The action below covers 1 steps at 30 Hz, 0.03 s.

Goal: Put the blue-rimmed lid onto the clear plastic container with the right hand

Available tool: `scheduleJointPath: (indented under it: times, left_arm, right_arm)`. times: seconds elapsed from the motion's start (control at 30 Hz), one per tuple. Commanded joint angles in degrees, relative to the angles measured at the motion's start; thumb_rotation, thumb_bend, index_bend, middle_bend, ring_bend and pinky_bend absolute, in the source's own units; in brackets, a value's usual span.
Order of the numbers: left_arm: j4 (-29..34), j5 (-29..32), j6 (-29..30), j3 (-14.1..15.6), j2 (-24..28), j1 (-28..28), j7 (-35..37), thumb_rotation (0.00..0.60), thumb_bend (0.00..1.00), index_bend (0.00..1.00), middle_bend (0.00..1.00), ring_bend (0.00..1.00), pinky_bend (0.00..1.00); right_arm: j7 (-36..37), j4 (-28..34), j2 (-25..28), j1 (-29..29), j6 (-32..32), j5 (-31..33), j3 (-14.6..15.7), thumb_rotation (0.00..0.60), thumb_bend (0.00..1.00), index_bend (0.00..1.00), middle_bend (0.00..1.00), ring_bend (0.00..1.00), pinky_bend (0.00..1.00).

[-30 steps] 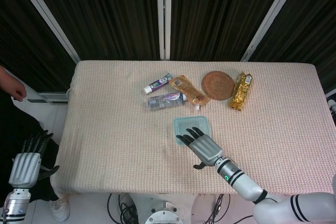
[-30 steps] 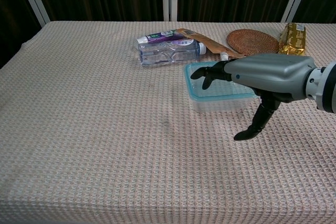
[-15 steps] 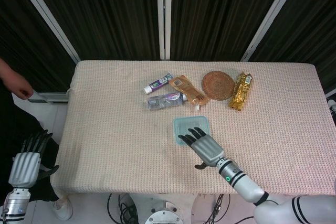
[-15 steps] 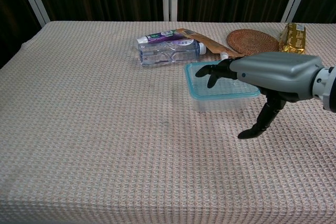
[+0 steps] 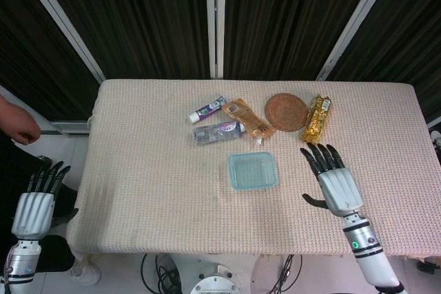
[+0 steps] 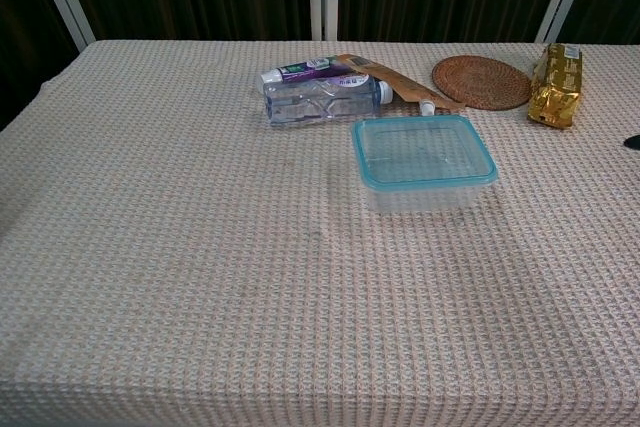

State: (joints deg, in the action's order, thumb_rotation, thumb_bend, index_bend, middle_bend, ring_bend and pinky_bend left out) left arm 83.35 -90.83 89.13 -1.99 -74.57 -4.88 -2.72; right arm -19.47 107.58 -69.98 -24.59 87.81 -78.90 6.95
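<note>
The clear plastic container (image 5: 252,171) (image 6: 424,178) stands near the middle of the table with the blue-rimmed lid (image 5: 252,169) (image 6: 423,150) lying flat on top of it. My right hand (image 5: 334,182) hovers open over the cloth to the right of the container, well apart from it, fingers spread and pointing away from me. In the chest view only a dark fingertip shows at the right edge. My left hand (image 5: 36,202) hangs open off the table's left side, holding nothing.
Behind the container lie a clear water bottle (image 5: 218,131) (image 6: 320,97), a purple tube (image 5: 207,109), an orange pouch (image 5: 247,118), a round woven coaster (image 5: 286,111) (image 6: 481,81) and a gold packet (image 5: 316,120) (image 6: 556,84). A person's hand (image 5: 17,123) shows at the far left.
My right hand has lifted off the lid and swung away to the right, leaving the lid resting on the container. The left hand has barely moved.
</note>
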Motion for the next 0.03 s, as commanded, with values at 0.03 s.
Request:
scheduleJointPath:
  times: [0.03]
  left_arm:
    - [1.15,-0.07,-0.27,-0.19,0.49,-0.38,-1.38,0.6,0.0,0.11,0.05,0.0,0.0]
  right_arm:
    - [8.61,-5.87,2.25,7.04,5.3,-6.16,3.25,0.6,0.06,0.0,0.0,0.0,0.0]
